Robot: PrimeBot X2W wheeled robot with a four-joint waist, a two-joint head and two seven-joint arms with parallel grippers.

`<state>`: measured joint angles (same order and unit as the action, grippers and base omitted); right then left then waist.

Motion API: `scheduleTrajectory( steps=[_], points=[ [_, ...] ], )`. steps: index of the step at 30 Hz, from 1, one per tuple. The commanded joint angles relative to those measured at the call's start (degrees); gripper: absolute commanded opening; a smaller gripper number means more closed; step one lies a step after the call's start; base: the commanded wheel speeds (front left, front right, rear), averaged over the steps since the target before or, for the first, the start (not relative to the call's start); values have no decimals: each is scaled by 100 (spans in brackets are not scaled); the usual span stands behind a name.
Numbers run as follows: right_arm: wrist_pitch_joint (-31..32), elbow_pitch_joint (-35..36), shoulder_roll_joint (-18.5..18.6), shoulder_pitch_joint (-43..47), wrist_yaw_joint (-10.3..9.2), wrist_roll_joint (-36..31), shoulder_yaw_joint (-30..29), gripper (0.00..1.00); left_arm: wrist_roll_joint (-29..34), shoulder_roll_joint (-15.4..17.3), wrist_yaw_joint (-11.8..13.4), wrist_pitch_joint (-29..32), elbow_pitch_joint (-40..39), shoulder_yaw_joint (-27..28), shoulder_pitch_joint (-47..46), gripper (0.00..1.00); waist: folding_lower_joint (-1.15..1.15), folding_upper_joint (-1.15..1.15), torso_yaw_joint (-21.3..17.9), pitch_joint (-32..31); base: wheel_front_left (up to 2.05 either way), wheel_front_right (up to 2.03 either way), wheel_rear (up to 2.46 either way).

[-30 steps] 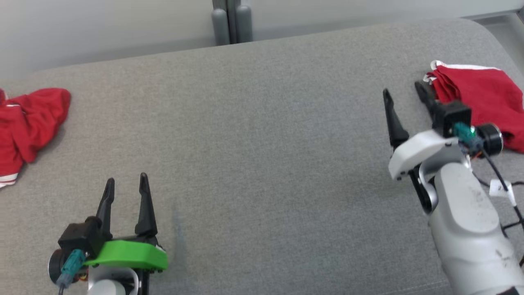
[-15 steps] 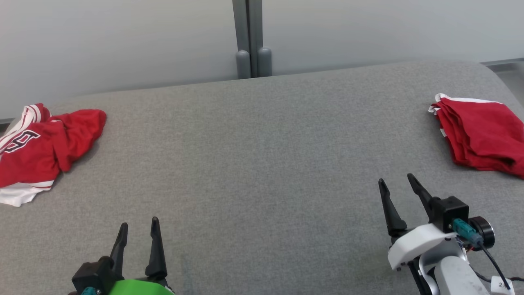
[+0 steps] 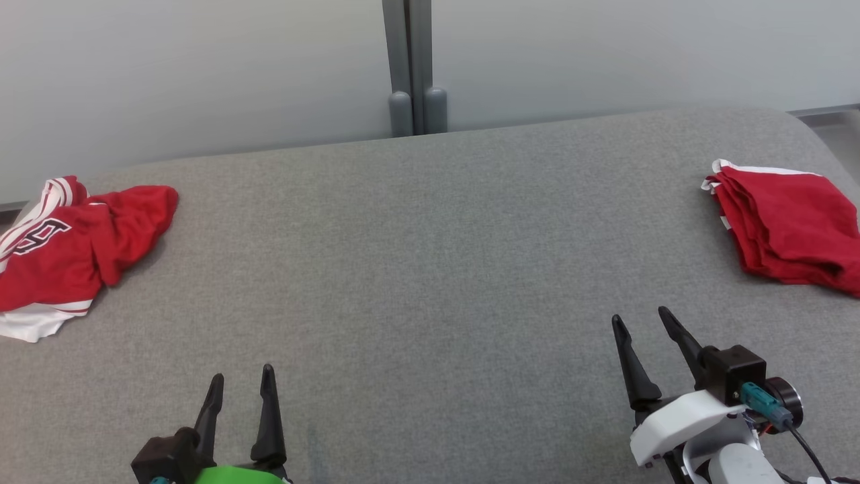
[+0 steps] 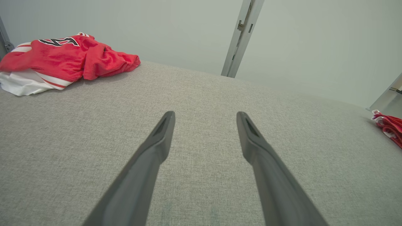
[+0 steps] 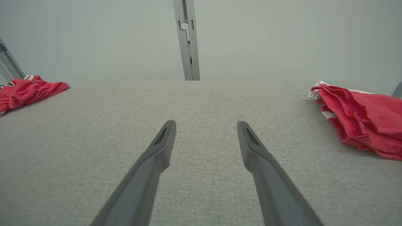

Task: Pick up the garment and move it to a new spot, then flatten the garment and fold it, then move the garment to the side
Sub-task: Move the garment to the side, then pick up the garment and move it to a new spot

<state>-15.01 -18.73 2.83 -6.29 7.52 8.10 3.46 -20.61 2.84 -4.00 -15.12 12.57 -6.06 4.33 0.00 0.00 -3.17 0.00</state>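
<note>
Fabric, grey and finely woven, covers the tabletop (image 3: pixel 430 269) that we look down on. Its far edge meets a pale wall (image 3: pixel 201 67) with a grey upright post (image 3: pixel 406 60) near the middle.

Our left hand (image 3: pixel 242 374) sits at the lower left of the head view, over the cloth. Its two dark fingers (image 4: pixel 157 147) stand spread apart and hold nothing, and a strip of its green wrist cover shows at the bottom edge. Our right hand (image 3: pixel 639 315) sits at the lower right, likewise open and empty, with a white wrist cover and a black block with a teal plug behind its fingers. We cannot tell whether either hand's fingertips touch the cloth.

The folded garment (image 3: pixel 786 228) is red with white trim along its far edge. It lies at the right side of the tabletop, its stacked edges turned toward the middle and its right part cut off by the edge of the head view. It is well apart from our right hand, beyond it and to its right.

The crumpled jersey (image 3: pixel 67 249) is red with white striped trim and black-and-white lettering. It lies bunched at the left edge of the tabletop, with a white part showing under its near side. It too is well apart from our left hand, beyond it and to its left. Grey cloth stretches between the two garments.
</note>
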Motion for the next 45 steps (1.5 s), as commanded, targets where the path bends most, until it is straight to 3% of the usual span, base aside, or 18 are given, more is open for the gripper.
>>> scheduleTrajectory(
  steps=[1, 8, 12, 24, 32, 38, 45],
  points=[
    [-24, 36, 14, 73, -6, 17, -1, 100, -25, 11, 36, -3, -14, -6, 69, 100, 0, 0, 5, 2, 0, 0, 0],
    [-24, 42, 15, 105, -6, 15, -7, 100, -50, 11, 47, -3, -5, -43, 4, 100, 0, 0, 107, -14, 0, 0, 0],
    [-24, 65, 15, 111, -6, -16, -61, 100, -104, 12, 70, -3, -8, -98, -75, 100, 0, 0, 391, -23, 0, 0, 0],
    [-24, 117, 16, 2, -6, 15, -109, 100, -36, 13, 83, -3, -35, -16, -135, 100, 0, 0, 1955, 114, 0, 0, 0],
    [-25, 38, 17, -67, -6, 107, 1, 100, -20, 12, 58, -3, -67, 114, -81, 100, 0, 0, 2643, 193, 0, 0, 0],
    [-24, 11, 18, -130, -6, 141, 67, 100, -23, 12, 50, -3, -122, 159, -67, 100, 0, 0, 2765, 262, 0, 0, 0],
    [-24, 19, 22, -269, -6, 135, 125, 100, -98, 11, 141, -3, -192, 229, -121, 100, 0, 0, 2595, 397, 0, 0, 0]
  ],
)
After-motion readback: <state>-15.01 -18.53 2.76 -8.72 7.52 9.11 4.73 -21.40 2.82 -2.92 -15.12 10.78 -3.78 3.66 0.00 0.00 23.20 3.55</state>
